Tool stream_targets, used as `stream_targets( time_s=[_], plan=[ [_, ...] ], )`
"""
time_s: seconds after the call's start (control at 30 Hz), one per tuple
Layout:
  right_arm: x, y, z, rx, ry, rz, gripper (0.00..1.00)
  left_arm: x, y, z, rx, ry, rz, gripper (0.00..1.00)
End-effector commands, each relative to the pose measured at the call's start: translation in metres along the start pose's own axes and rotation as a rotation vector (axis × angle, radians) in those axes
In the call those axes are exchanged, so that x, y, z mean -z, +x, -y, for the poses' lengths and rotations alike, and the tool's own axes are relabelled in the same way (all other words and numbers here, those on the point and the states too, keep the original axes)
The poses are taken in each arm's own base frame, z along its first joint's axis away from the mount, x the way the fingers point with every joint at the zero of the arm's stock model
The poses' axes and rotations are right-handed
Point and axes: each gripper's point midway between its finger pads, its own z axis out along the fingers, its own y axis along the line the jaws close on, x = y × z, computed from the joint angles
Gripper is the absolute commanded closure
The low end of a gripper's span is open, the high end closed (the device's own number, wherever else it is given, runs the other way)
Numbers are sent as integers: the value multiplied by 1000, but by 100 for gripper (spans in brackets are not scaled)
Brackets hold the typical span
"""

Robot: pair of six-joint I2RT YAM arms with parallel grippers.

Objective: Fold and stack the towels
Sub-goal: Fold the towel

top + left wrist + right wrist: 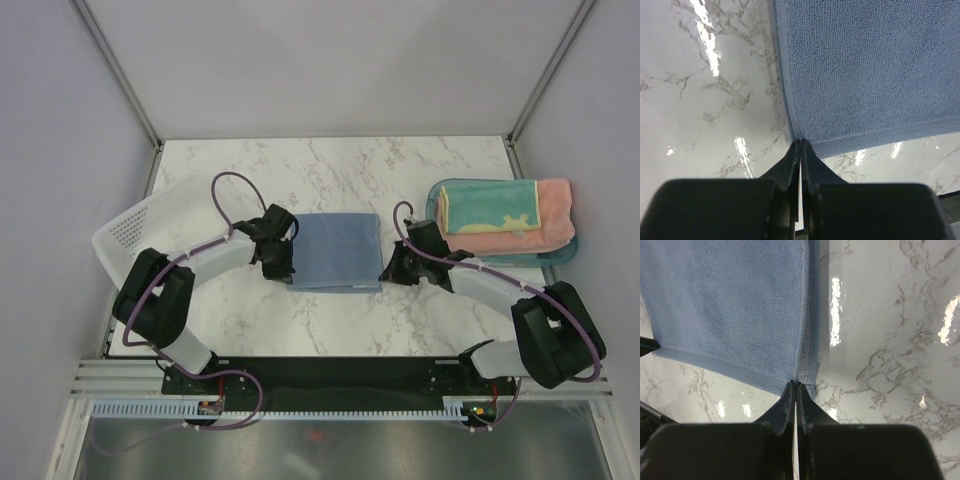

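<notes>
The small blue-grey towel (337, 250) lies flat on the marble table between my two arms. My left gripper (283, 270) is shut on its near left corner, and the left wrist view shows the closed tips (801, 141) pinching the corner of the towel (865, 65). My right gripper (388, 272) is shut on the near right corner, tips (795, 384) closed on the hem of the towel (730, 305). The pale-yellow-and-teal towel (488, 210) lies folded on the folded salmon-pink towel (555, 215) at the right.
The two folded towels rest on the teal translucent tray (437, 192) at the right edge. The white perforated basket (150, 225) lies tilted at the left edge, close to my left arm. Grey walls enclose the table.
</notes>
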Motion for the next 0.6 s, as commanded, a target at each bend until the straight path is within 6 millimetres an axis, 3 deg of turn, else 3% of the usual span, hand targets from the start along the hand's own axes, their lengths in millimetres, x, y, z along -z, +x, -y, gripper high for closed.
stream_targets(
  time_s=[0.0,0.13,0.33,0.57],
  plan=[
    [11,-11,-17,16,-48,26,100,12,-10,5,-8,10,28,98],
    [13,3,-13,1,-59,-8,100,8,-2,-1,-10,-2,11,98],
    [4,34,10,-54,-47,-35,100,-1,13,-16,-1,-48,-11,98],
    [-1,39,13,-63,-49,-50,99,-5,20,-18,-16,-46,-40,98]
  ],
)
